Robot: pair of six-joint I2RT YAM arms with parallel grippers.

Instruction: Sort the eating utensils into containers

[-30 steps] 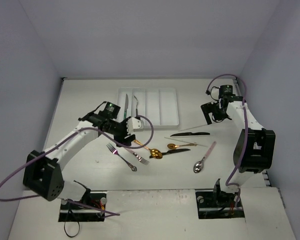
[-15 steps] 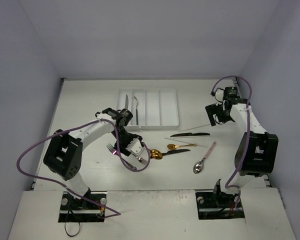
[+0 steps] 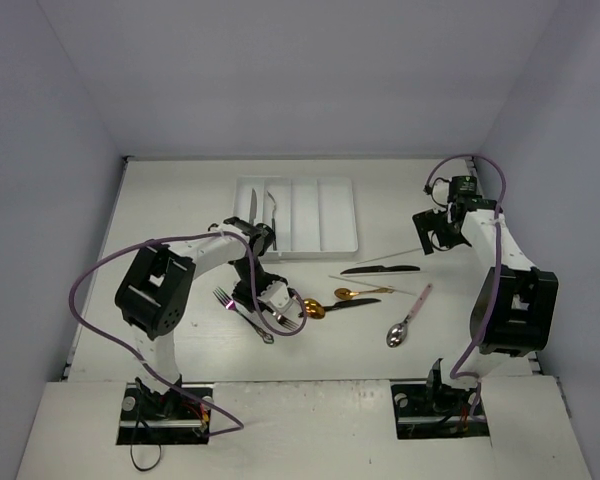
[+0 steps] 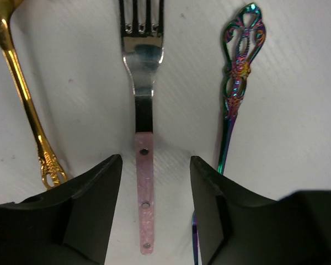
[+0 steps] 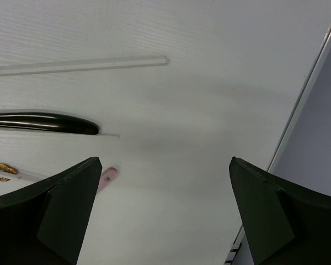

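My left gripper point(image 3: 269, 299) is open and low over the table, its jaws either side of the pink handle of a silver fork point(image 4: 143, 165). A gold spoon's handle point(image 4: 26, 105) lies to its left and an iridescent fork's handle point(image 4: 238, 77) to its right. The white tray point(image 3: 335, 215) holds a knife point(image 3: 251, 209) and a dark utensil point(image 3: 272, 212). My right gripper point(image 3: 431, 236) is open and empty above bare table, near a pale chopstick point(image 5: 83, 65), a black knife point(image 5: 44, 122) and a pink handle tip point(image 5: 106, 178).
More utensils lie between the arms: a gold spoon point(image 3: 307, 307), a black knife point(image 3: 342, 303), a smaller gold spoon point(image 3: 360, 291), a black knife point(image 3: 380, 268), chopsticks point(image 3: 388, 255) and a pink-handled spoon point(image 3: 410, 318). The table's right edge point(image 5: 306, 99) is close to my right gripper.
My left gripper has swung from near the tray's front edge down to the forks and now straddles the pink fork handle. The right arm has shifted only slightly.
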